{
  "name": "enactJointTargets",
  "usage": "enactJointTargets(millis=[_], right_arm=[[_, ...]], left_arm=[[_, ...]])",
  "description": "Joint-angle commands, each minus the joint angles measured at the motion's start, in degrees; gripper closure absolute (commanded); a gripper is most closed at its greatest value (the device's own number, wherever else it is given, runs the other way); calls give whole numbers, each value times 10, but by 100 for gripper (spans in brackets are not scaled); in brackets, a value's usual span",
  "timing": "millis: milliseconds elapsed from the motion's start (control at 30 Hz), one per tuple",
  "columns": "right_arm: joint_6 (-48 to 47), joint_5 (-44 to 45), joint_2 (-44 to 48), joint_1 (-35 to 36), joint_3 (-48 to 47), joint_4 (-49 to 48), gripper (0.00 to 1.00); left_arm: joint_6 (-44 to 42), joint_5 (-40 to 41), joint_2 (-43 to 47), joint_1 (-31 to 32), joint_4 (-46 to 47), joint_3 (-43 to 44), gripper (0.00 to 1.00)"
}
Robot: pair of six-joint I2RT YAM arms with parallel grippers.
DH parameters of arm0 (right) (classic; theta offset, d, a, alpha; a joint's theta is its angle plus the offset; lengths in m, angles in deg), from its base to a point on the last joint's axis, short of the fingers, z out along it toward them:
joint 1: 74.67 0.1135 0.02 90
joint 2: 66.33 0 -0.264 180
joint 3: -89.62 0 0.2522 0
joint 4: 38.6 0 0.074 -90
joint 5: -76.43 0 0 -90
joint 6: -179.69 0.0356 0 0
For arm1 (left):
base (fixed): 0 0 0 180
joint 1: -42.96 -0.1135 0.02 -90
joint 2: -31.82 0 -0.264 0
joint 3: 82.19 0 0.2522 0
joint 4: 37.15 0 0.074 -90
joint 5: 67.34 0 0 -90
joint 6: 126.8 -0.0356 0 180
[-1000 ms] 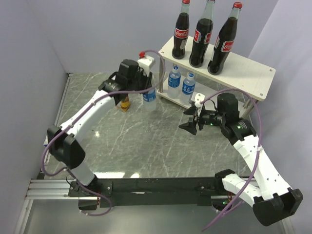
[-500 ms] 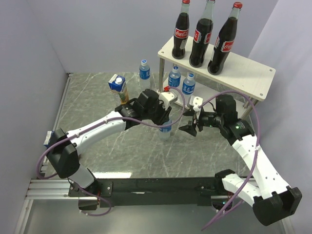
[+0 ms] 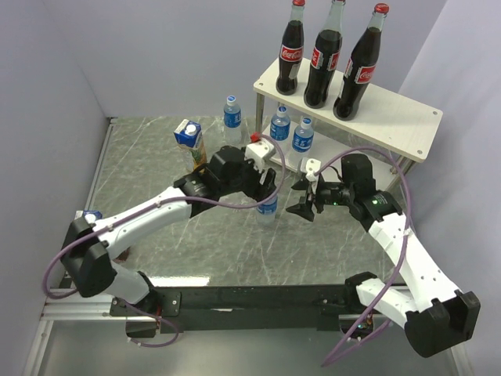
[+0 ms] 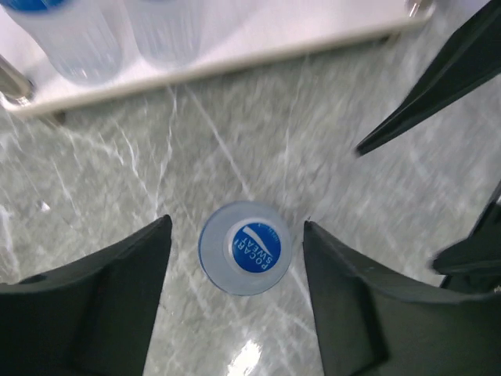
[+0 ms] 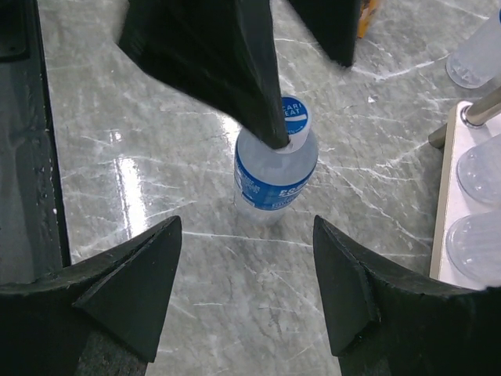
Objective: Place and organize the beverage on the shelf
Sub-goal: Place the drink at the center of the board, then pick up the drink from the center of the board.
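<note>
We begin with a small clear plastic water bottle with a blue label and a blue-printed cap (image 4: 252, 247). It stands upright on the grey marble-patterned tabletop (image 3: 141, 157), just in front of the shelf. The left gripper (image 4: 235, 229) hangs over it with its black jaws spread, one on either side of the cap with a gap each way, so the bottle is released. From above, that gripper hides the bottle's top and we see only its lower part.

The right gripper (image 5: 246, 222) faces the bottle from close by, its jaws parted and empty.

Two more water bottles (image 3: 279, 125) stand on the lower pale wooden board of the two-tier metal-legged shelf (image 3: 399, 117). The left wrist view crops them. Three dark red-capped cola bottles (image 3: 322, 59) line the upper board, and the middle cap is cut off by the frame.

A fourth bottle of water (image 3: 232, 112) and a blue-topped juice carton (image 3: 188, 137) stand on the table left of the shelf. A small blue thing (image 3: 92, 214) peeks out beside the left arm's elbow, and it is the top of another juice carton.
</note>
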Motion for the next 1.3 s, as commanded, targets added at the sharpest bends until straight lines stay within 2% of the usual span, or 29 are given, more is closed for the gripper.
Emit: enactJointTargets(millis=[0, 100, 167, 233, 300, 333, 467, 533, 633, 900, 1100, 1133, 1267], right_arm=[[-3, -11, -7, -4, 0, -25, 26], [14, -5, -14, -4, 1, -33, 26], [29, -4, -17, -4, 2, -49, 26], [93, 5, -20, -3, 11, -96, 26], [155, 6, -27, 4, 15, -122, 26], [179, 35, -29, 10, 15, -147, 25], [263, 133, -44, 62, 0, -172, 22], [281, 197, -47, 97, -5, -187, 18], [304, 249, -56, 122, -9, -199, 16], [321, 341, -110, 170, -31, -204, 17], [324, 368, -134, 192, -43, -206, 25], [324, 369, -135, 194, -43, -206, 32], [320, 369, -130, 201, -44, -205, 46]], left_arm=[[14, 16, 59, 3, 78, -2, 24], [10, 26, 84, 3, 79, -10, 22], [4, 41, 116, 3, 85, -23, 16], [3, 45, 141, 3, 94, -59, 8], [10, 85, 183, 2, 121, -113, 2], [18, 89, 196, 2, 131, -134, 0], [46, 112, 276, 1, 165, -228, 1], [65, 121, 313, 2, 180, -276, 1], [80, 128, 354, 2, 197, -331, 0], [101, 112, 385, 1, 251, -425, 0], [102, 80, 353, 1, 335, -467, 0], [102, 77, 340, 2, 346, -468, 0], [97, 63, 302, 2, 375, -464, 1]])
